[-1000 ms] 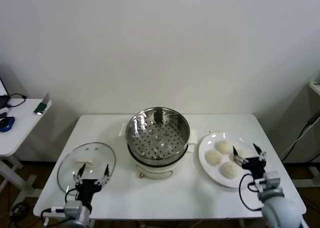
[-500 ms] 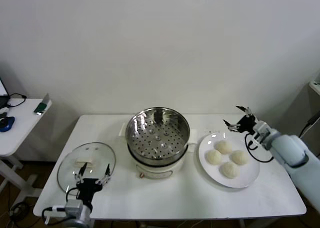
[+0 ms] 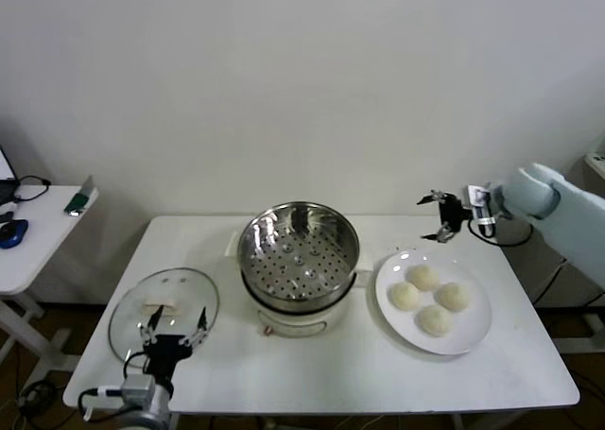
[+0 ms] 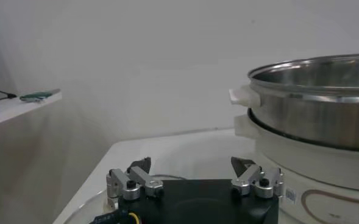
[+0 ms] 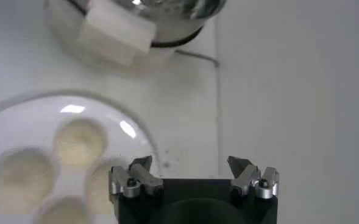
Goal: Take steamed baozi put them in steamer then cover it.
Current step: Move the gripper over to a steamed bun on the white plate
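Hovering above the far right part of the white bench (image 3: 312,369), the right claw (image 3: 438,217) stood with its jaws spread wide and nothing between them, up over the far edge of the white plate (image 3: 473,331) and clear of everything on it. Four steamed baozi (image 3: 423,277) lay on that plate, grouped close together near its middle, to the right of the steamer (image 3: 299,250). The steamer sat at the bench's centre on its white base, uncovered, its hole-dotted tray bare. In the right wrist view the plate (image 5: 130,119) and the baozi (image 5: 75,143) showed below the claw's open fingers (image 5: 133,176), with the steamer's white side handle (image 5: 115,30) farther off. The cover (image 3: 163,309) lay flat on the bench to the left of the steamer, its white handle facing up. The left claw (image 3: 172,329) waited raised over the near part of the cover, jaws also wide apart and gripping nothing; its wrist view showed the open fingers (image 4: 133,181) with the steamer (image 4: 316,103) beyond.
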Available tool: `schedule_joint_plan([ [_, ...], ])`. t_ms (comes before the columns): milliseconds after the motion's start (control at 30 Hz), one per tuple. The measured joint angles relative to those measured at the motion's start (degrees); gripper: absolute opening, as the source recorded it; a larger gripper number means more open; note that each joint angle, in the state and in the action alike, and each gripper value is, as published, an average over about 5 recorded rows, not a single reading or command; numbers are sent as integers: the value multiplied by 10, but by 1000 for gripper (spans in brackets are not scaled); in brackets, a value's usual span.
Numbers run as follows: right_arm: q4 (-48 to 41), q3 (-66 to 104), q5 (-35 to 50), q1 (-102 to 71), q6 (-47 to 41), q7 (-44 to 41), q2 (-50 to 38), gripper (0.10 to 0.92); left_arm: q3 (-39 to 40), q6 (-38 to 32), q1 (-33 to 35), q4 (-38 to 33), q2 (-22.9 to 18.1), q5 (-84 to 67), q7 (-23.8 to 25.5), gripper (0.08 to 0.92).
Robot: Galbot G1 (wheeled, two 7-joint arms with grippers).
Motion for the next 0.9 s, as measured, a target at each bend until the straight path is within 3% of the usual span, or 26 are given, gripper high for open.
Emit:
schedule_joint_plan([
  [333,-59,-82,33,0,-25,-28,46,823,0,5,-10,8,1,-6,1,823],
  [900,-173,-51,-2,-88,-39,-16,129,823,-3,7,-15,14,4,-8,1,823],
])
